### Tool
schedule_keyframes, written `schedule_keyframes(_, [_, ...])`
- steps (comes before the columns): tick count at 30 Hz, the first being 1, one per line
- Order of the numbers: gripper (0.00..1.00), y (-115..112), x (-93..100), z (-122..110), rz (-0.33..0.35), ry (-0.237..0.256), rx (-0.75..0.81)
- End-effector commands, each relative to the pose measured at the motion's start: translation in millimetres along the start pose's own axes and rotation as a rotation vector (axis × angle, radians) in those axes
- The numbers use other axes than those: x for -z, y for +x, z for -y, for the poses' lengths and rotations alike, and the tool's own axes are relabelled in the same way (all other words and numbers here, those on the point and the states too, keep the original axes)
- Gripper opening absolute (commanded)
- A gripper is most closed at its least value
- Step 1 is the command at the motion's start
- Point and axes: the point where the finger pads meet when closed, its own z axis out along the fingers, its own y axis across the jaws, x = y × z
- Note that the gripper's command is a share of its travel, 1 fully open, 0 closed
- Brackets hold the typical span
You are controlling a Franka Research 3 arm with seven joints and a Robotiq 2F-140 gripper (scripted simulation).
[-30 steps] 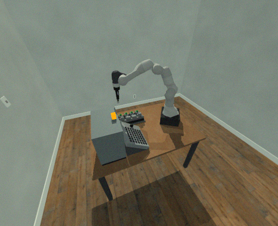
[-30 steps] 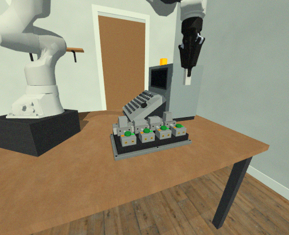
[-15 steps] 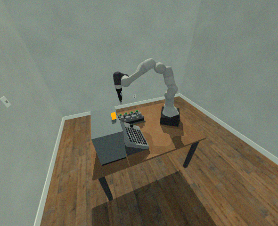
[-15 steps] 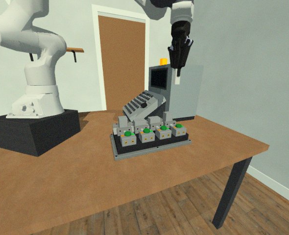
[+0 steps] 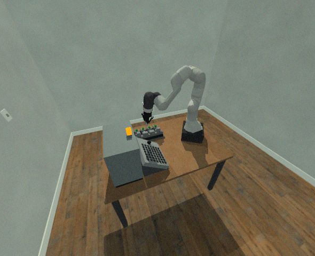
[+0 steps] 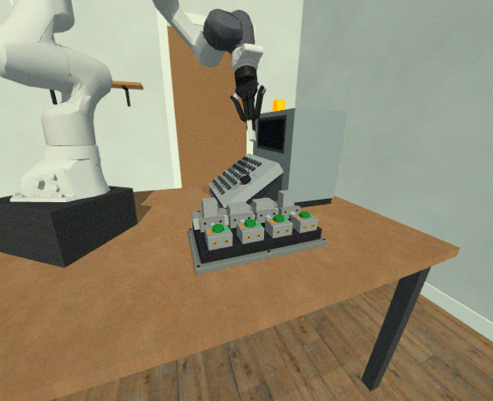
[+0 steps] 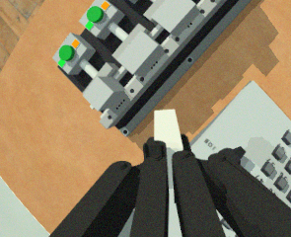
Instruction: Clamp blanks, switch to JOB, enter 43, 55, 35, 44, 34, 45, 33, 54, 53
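While the gripper (image 5: 147,122) (image 6: 251,119) (image 7: 165,125) is closed, the key panel (image 5: 154,154) (image 6: 261,179) (image 7: 239,118) lies to the lower right of it in the wrist view (the amber lamp (image 5: 128,131) (image 6: 278,105) is lit).

From here I see green valve knobs (image 6: 250,223) (image 7: 66,52), an orange lamp (image 5: 128,130) (image 6: 278,105), a grey keypad panel (image 5: 160,164) (image 6: 261,175) dotted with dark keys (image 5: 153,154) (image 6: 234,175) (image 7: 279,153), and brown-streaked floorboards (image 5: 80,198) (image 6: 307,327).
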Motion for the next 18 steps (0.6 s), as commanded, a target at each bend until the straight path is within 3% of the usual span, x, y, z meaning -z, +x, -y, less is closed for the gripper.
schedule_keyframes(1, [0.0,-35,25.6,-55,0.02,0.1,0.26])
schedule_keyframes(8, [0.0,-102,72.0,-175,-0.005,0.281,0.659])
schedule_keyframes(10, [0.0,-102,72.0,-175,-0.005,0.281,0.659])
schedule_keyframes(11, [0.0,-119,85.7,-204,0.005,0.351,0.81])
schedule_keyframes(18, [0.0,-117,77.1,-201,-0.023,0.51,1.075])
